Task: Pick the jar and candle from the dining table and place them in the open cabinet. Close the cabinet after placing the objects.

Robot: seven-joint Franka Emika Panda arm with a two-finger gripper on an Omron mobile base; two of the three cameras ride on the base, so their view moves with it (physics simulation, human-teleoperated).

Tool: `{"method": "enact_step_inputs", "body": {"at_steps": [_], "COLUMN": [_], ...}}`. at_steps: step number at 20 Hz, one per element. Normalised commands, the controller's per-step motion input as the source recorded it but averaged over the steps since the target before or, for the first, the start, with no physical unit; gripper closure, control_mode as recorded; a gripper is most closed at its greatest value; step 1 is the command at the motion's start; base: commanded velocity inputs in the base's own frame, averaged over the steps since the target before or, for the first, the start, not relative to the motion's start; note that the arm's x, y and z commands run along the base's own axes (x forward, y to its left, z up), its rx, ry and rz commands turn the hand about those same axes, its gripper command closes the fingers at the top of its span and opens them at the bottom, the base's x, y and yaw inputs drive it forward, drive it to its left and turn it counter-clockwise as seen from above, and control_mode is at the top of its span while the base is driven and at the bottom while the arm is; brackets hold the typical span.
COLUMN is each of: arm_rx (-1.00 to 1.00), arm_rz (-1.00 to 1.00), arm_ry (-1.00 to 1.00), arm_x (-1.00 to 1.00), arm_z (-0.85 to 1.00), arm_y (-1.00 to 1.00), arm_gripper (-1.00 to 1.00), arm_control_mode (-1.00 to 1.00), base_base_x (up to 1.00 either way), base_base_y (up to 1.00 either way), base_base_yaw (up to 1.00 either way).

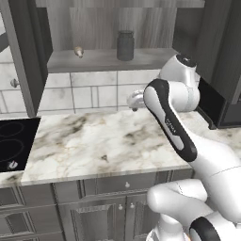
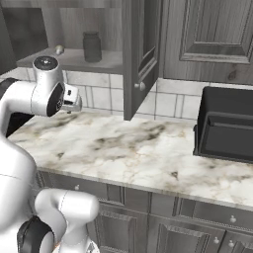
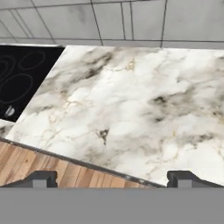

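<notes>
Jar (image 1: pixel 125 45) stands on the cabinet (image 1: pixel 101 60) shelf, at three o'clock of a small pale object (image 1: pixel 79 51). Our pincer (image 3: pixel 111 178), wide and empty, hovers over the marble surface (image 3: pixel 131 105). We judge the placing step finished; closing the doors comes next.

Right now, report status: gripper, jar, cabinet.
Gripper open, empty, over the veined marble counter. Dark grey cylindrical jar upright on the shelf of the dark wood-grain cabinet. Cabinet doors open. Nothing in the way.
</notes>
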Motion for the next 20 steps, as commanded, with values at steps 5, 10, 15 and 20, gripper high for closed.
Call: {"method": "enact_step_inputs", "body": {"at_steps": [5, 10, 15, 20], "arm_rx": [-0.14, -0.08, -0.06, -0.01], "arm_rz": [0.00, 0.00, 0.00, 0.00], "arm_ry": [0.02, 0.09, 0.11, 0.05], "arm_x": [-0.06, 0.00, 0.00, 0.00], "arm_z": [-0.43, -0.64, -0.61, -0.24], "arm_y": [-0.19, -0.16, -0.07, -0.01], "arm_gripper": [-1.00, -1.00, -1.00, -1.00], "arm_control_mode": [-1.00, -1.00, -1.00, 1.00], "base_base_x": [0.00, 0.00, 0.00, -0.25], "base_base_y": [0.00, 0.00, 0.00, 0.00], "base_base_yaw": [0.00, 0.00, 0.00, 0.00]}}
